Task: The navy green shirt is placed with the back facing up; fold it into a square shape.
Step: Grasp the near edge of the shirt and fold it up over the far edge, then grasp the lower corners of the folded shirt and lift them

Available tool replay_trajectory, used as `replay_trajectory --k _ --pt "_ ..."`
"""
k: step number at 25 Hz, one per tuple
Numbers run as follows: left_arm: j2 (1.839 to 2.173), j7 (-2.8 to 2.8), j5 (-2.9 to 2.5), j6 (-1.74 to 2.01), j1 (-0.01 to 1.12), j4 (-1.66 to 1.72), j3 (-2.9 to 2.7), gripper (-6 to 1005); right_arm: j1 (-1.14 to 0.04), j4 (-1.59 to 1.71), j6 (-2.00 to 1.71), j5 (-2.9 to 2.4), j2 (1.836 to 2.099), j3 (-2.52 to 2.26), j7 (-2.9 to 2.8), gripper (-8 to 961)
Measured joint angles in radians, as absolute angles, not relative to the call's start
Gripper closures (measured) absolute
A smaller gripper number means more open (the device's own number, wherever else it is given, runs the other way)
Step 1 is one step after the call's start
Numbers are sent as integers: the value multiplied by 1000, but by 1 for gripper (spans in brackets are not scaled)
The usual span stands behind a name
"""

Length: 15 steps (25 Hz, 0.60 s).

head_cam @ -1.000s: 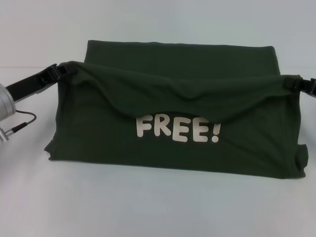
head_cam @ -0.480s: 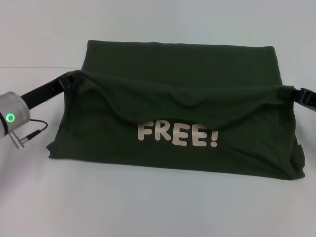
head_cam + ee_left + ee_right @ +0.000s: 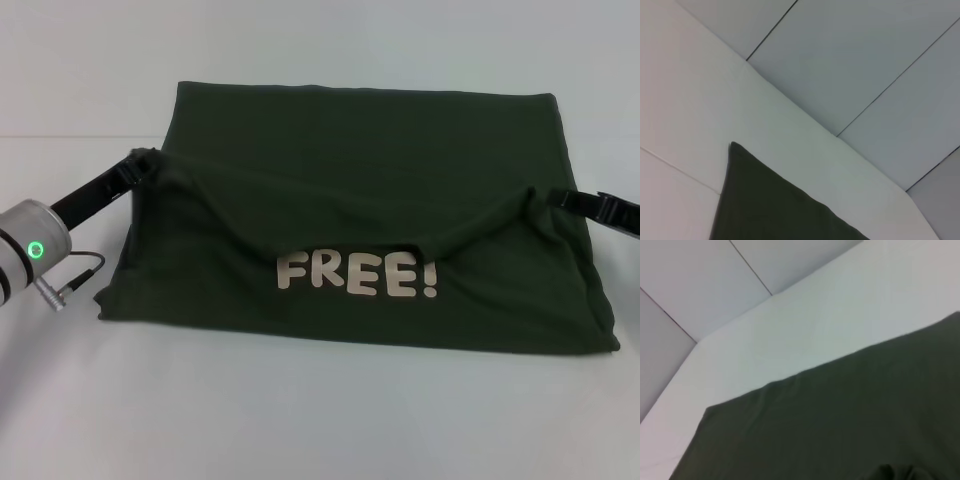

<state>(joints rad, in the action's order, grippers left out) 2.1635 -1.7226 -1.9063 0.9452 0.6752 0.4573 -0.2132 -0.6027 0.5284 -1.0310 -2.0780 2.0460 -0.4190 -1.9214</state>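
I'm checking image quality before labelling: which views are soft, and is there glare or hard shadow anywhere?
Head view: even, diffuse light, no glare on the table, only a faint shadow under the navy green shirt; lettering reads crisply. Left wrist view: fairly sharp. Right wrist view: shirt edge noticeably blurred.

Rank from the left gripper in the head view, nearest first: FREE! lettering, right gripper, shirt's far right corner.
From the left gripper, at the shirt's left side:
1. FREE! lettering, front middle of the shirt.
2. Shirt's far right corner, at the back.
3. Right gripper, right edge; close to 2, only slightly farther.

Matt cloth navy green shirt (image 3: 360, 190); smooth table (image 3: 300, 410)
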Motion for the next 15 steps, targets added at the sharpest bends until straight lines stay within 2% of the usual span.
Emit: replay_trajectory --k 7,10,12,15 --pt "2162 -1687 -1878 951 670 440 -213 859 -564 527 -1102 -1958 2040 -415 -1846 351" --pt "2161 -1688 -1878 952 666 440 -213 694 -538 530 -1157 -1903 2040 -415 -1809 210" --pt "2153 -1704 -1878 979 647 443 -213 606 -513 533 -1211 -1868 2039 -415 -1779 149" --pt "2125 -1745 -1884 1056 616 442 -224 506 -478 535 -1302 -1848 2032 -415 -1741 57"
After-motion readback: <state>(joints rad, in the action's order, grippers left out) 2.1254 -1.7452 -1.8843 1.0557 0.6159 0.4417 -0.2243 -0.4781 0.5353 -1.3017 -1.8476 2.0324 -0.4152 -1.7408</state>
